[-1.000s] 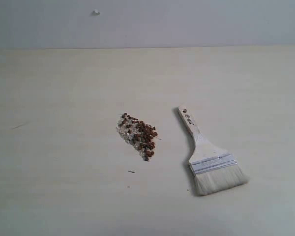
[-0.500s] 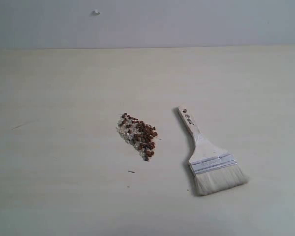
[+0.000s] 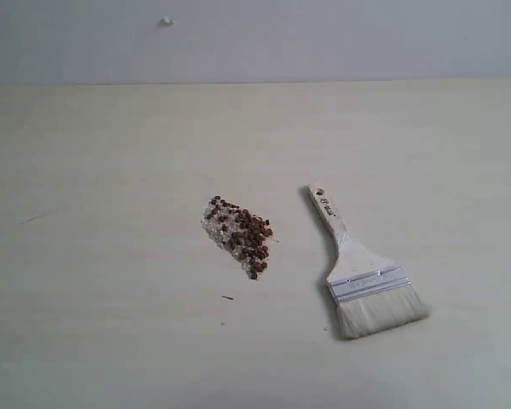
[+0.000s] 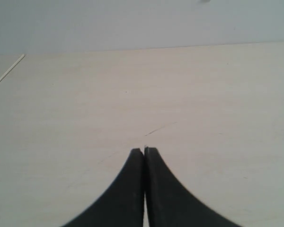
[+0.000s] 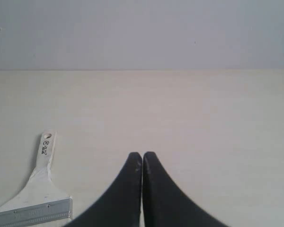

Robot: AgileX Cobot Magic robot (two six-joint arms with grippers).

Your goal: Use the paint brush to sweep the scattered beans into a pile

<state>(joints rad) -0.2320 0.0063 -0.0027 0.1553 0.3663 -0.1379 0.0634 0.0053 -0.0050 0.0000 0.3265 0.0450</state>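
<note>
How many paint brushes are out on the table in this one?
1. The paint brush lies flat to the right of the pile, apart from it. Its handle also shows in the right wrist view. Nothing in view looks able to hide another.

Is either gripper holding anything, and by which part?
Nothing is held. Both the left gripper and right gripper are shut empty; the paint brush lies free on the table.

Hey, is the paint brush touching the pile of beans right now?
Apart. The exterior view shows a plain strip of bare table between the pile and the paint brush, which lies beside it without reaching it.
</note>
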